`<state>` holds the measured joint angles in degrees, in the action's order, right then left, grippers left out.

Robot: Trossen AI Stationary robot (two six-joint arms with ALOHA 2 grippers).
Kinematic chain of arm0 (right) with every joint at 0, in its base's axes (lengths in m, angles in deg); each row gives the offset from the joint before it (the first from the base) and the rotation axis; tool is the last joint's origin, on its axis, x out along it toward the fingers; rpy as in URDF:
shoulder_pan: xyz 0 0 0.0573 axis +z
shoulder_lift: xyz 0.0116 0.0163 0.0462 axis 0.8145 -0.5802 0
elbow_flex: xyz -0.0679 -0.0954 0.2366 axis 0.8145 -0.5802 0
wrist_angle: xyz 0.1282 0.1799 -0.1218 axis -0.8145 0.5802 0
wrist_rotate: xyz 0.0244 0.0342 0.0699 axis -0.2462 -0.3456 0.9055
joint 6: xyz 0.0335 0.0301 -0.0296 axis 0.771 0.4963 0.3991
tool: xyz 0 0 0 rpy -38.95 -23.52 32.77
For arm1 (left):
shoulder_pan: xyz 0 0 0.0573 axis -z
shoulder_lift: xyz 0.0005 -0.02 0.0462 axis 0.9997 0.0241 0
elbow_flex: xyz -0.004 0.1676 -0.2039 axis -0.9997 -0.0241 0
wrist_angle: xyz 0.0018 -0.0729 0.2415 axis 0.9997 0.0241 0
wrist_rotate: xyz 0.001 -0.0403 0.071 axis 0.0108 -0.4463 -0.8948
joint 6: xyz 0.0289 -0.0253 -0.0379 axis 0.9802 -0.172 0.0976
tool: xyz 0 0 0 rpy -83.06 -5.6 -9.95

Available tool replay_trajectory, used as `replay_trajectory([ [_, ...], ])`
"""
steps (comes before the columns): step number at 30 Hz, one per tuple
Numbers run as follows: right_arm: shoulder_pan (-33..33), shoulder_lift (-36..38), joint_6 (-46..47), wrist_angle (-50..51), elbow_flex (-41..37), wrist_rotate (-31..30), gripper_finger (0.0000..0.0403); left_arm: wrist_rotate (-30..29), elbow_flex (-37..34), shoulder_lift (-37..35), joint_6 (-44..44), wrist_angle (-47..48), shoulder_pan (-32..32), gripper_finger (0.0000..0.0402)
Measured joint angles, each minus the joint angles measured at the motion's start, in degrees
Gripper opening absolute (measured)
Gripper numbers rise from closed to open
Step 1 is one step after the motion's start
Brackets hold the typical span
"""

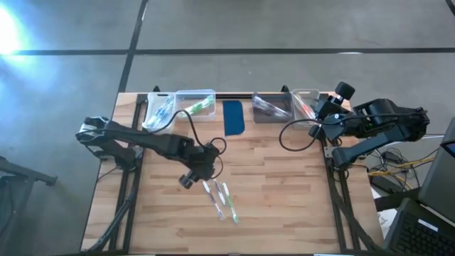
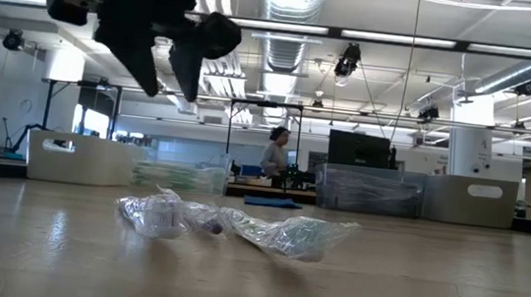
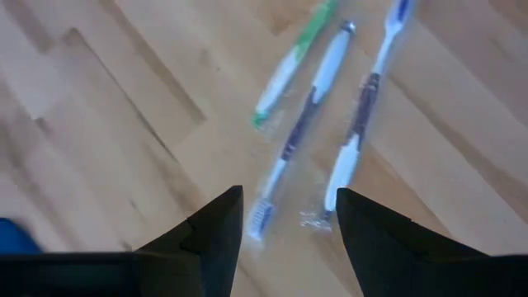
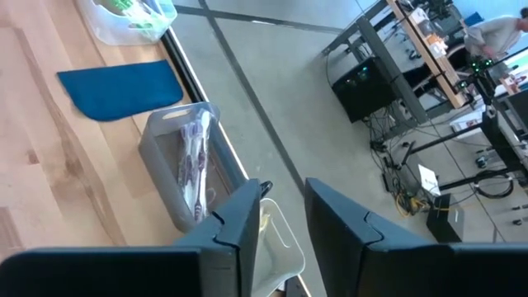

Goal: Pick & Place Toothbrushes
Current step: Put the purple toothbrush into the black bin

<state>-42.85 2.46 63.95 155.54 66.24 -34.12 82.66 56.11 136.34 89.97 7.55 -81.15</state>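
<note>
The left gripper (image 3: 287,216), fingers spread and empty, hovered over three wrapped toothbrushes (image 3: 318,99) on the counter (image 1: 284,199); descending onto one came next.

The right gripper (image 4: 282,216), fingers parted and empty, waited over the bins (image 4: 169,177).

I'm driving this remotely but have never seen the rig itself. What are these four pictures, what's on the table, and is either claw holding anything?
Two dark robot arms work at a wooden table. One camera looks down from above, one sits at table height, one rides on each wrist. The left gripper hovers open and empty over three wrapped toothbrushes lying loose mid-table. The right gripper is at the far right edge above the bins, fingers apart with nothing between them. A blue pad lies between the bins.
</note>
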Motion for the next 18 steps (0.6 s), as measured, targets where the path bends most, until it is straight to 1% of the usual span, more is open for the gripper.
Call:
replay_trajectory([
  [6,0.0,0.0,-0.04,0.0,0.02,0.0,0.0112,1.53,-3.32,0.02,0.71,-1.54,0.86,0.0191],
  [11,0.0,0.0,-0.04,0.0,0.0,-0.02,0.0125,1.74,-6.92,0.02,3.13,-6.7,2.1,0.0178],
  [14,0.0,0.0,-0.02,-0.04,0.0,-0.02,0.0128,1.74,-9.22,0.02,3.34,-10.9,2.58,0.0169],
  [18,0.01,0.0,0.13,-0.09,0.02,-0.02,0.0123,1.74,-11.72,0.02,3.27,-13.36,2.62,0.016],
])
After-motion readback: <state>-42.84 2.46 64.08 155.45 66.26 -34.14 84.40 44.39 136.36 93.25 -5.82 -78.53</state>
